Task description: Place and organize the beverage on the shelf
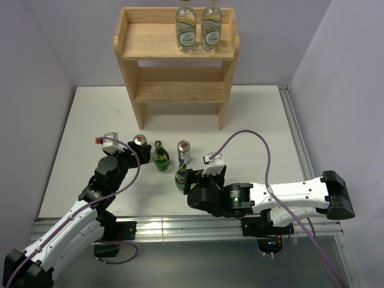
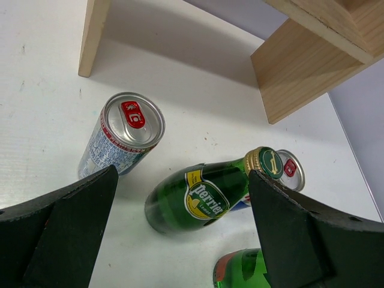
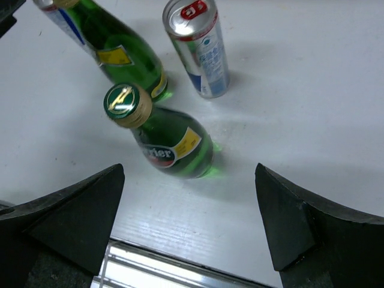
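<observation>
The pine shelf (image 1: pixel 176 48) stands at the back of the table, with two clear water bottles (image 1: pixel 185 27) (image 1: pixel 211 27) upright on its top board. Two green glass bottles (image 1: pixel 160 157) (image 1: pixel 181 176) and two slim cans (image 1: pixel 140 143) (image 1: pixel 183 151) stand on the table in front of it. My left gripper (image 1: pixel 128 158) is open and empty, just left of the far green bottle (image 2: pixel 201 197) and near the left can (image 2: pixel 123 137). My right gripper (image 1: pixel 192 180) is open and empty, close beside the near green bottle (image 3: pixel 171 143). The other bottle (image 3: pixel 123 57) and a can (image 3: pixel 201 51) lie beyond it.
The shelf's two lower tiers (image 1: pixel 180 91) hold nothing. A metal rail (image 1: pixel 180 228) runs along the table's near edge, and another down its right side (image 1: pixel 297 138). Grey walls close in on both sides.
</observation>
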Controlling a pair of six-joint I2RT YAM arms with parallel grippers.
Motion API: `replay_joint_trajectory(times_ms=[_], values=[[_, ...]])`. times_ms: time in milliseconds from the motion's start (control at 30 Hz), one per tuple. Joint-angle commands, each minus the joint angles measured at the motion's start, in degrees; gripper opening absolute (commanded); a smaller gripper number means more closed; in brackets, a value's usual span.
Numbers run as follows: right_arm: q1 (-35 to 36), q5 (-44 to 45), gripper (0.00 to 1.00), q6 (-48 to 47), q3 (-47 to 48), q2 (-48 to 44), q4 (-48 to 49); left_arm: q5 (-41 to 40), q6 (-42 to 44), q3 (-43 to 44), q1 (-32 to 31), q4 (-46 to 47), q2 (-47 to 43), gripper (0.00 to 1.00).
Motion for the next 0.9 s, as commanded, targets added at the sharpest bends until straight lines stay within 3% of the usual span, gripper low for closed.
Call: replay_joint_trajectory(times_ms=[0,200,367,867], values=[[3.15,4.11,0.96,7.29,1.06,2.16,-1.82,-0.92,0.37,2.20,-0.17,-0.61,-0.88,0.97],[6.06,3.67,0.96,10.02,1.50,7.43,-1.11,-0.84,0.28,2.29,-0.17,-0.61,-0.61,0.97],[5.36,2.71,0.98,6.08,-0.08,12.35,5.82,-0.57,0.11,2.20,-0.17,-0.43,-0.53,0.97],[-7.21,-8.63,1.00,-11.32,-7.20,19.04,30.95,-0.57,0.37,2.11,-0.17,-0.43,-0.35,0.97]])
